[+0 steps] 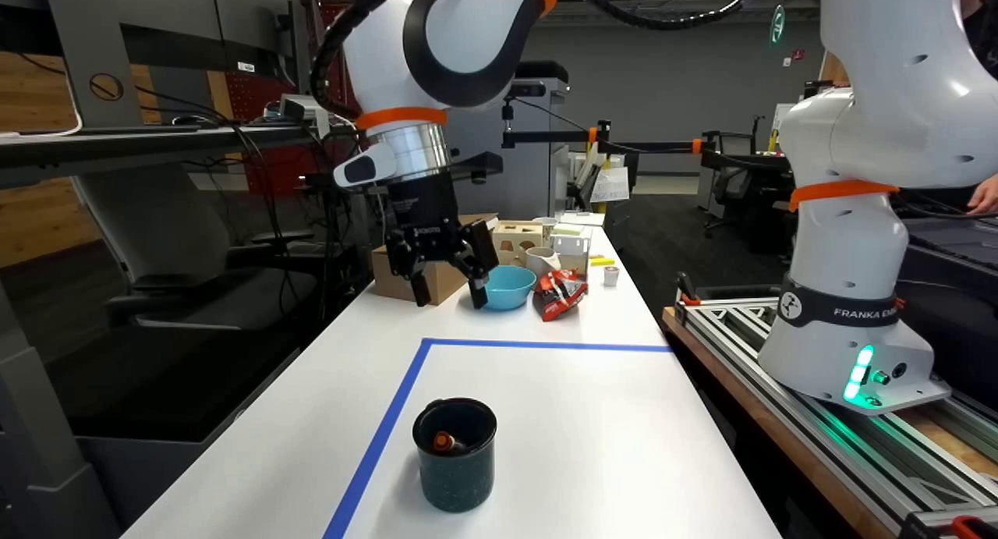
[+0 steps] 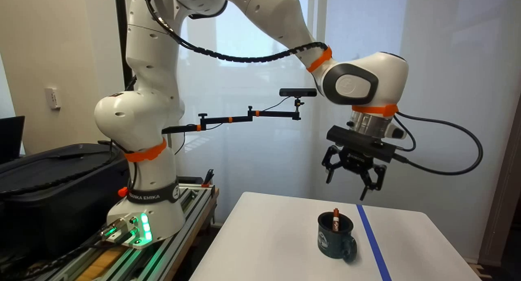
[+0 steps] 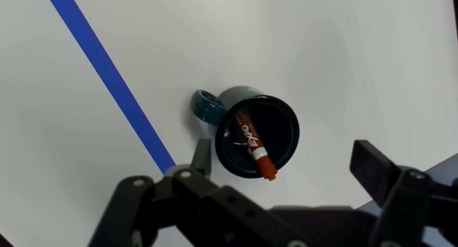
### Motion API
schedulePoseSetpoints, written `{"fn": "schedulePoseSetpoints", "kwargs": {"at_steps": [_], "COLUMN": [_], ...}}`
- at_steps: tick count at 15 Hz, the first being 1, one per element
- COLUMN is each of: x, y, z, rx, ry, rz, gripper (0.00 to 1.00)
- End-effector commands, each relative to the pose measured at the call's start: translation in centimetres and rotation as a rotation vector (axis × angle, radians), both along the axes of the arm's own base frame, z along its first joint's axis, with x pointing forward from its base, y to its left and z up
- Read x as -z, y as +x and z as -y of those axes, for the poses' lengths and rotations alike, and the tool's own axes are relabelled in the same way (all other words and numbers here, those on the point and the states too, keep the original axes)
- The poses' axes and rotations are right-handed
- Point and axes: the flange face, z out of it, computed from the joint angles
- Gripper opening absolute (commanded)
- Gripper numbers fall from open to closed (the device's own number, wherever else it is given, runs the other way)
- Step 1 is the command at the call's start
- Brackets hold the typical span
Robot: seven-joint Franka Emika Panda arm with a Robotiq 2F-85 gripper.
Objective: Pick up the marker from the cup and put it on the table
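Observation:
The dark green, near-black cup (image 1: 457,480) stands upright on the white table (image 1: 592,430). It also shows in an exterior view (image 2: 330,244), with its handle, and in the wrist view (image 3: 290,136). The reddish-orange marker (image 3: 252,138) leans inside the cup, cap end up past the rim; its lower end is in shadow. The marker's cap shows in both exterior views (image 1: 444,442) (image 2: 336,221). My gripper (image 2: 345,187) is open and empty, tilted, above the table and apart from the cup. In the wrist view its fingers (image 3: 282,154) are spread wide; the cup appears between and beyond them.
Blue tape (image 1: 394,414) runs along the table beside the cup. At the table's far end stand a light blue bowl (image 1: 508,289), a red bag (image 1: 560,293), a cardboard box (image 1: 409,278) and several small containers. A camera on a jointed bar (image 2: 272,113) sticks out beside the arm.

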Motion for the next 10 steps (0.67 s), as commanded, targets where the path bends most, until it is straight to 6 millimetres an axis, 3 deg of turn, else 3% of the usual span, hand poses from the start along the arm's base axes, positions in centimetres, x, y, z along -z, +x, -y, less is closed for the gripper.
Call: {"fn": "schedulePoseSetpoints", "kwargs": {"at_steps": [1,6,10], "x": [2.9,5.9,6.0], "y": [-0.6,-1.9,-2.3], "z": [-0.4,-1.0,-1.3], "rx": [-0.074,-0.165,-0.238], "ry": [0.077,0.145,0.167], "rz": [0.012,0.013,0.089], "gripper": [1.00,1.00,1.00]}}
